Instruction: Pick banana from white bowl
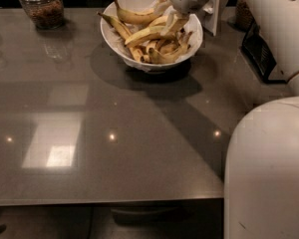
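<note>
Several bananas [162,51] crowd the wide, deep white bowl [105,36] at the grey table's [114,133] twelve o'clock, the plump bright-yellow banana [137,18] lying topmost at its back, so the white gripper [170,24] reaches in from two o'clock (its grip: cannot tell).

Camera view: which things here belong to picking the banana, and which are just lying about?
For the job:
banana, top of the pile
white bowl, holding it
gripper, low over the bowl's right side, among the bananas

Lying about:
other bananas, in the bowl
glass jar, far left
dark rack, right
grey table
</note>
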Motion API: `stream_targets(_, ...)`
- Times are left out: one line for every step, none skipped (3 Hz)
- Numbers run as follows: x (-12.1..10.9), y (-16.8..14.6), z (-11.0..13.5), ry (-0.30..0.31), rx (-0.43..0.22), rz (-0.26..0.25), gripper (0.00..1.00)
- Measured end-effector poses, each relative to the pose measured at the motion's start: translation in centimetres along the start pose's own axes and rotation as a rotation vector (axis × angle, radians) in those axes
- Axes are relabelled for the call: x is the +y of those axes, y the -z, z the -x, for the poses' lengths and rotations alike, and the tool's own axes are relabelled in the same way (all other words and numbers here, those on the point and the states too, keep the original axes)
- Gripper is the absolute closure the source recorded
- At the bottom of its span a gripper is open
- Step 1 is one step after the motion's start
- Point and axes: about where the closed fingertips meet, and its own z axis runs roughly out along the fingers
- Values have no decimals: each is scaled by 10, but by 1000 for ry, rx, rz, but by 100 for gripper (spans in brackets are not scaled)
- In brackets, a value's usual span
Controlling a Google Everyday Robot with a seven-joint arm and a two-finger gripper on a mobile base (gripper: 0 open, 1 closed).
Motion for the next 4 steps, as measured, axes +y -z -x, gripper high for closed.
stream_targets(6, -10, -10, -18, 10, 35, 43)
stream_targets(9, -19, -17, -25, 18, 62, 44)
stream_targets(10, -27, -23, -26, 29, 86, 46)
stream_targets(10, -35, -24, -21, 30, 103, 47)
